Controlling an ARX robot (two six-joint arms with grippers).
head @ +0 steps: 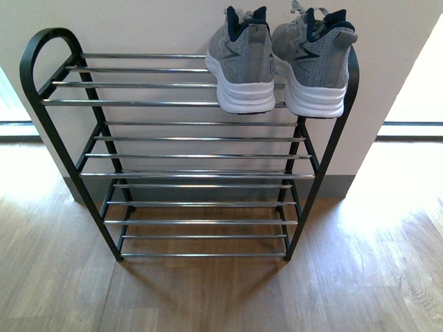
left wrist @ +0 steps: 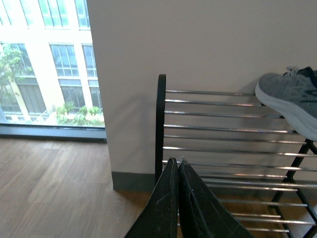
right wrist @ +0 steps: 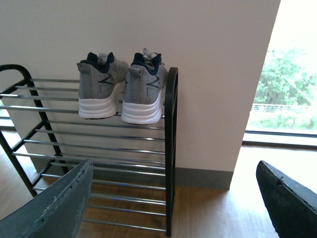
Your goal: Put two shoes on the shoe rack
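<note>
Two grey knit sneakers with white soles stand side by side, heels toward me, on the right end of the shoe rack's (head: 173,104) top tier: one shoe (head: 242,66) and the other shoe (head: 315,66) by the right frame. The right wrist view shows both shoes (right wrist: 99,87) (right wrist: 144,89) on the rack (right wrist: 171,148). In the left wrist view a single shoe (left wrist: 292,99) overhangs the rack's (left wrist: 161,124) rods. My left gripper (left wrist: 175,163) is shut and empty, back from the rack's left end. My right gripper (right wrist: 173,171) is open and empty, back from the rack's right end.
The rack stands on a wooden floor (head: 208,297) against a white wall (head: 138,28) with a grey skirting board (right wrist: 203,178). Floor-height windows (left wrist: 44,64) flank the wall on both sides. The lower tiers (head: 201,173) hold nothing.
</note>
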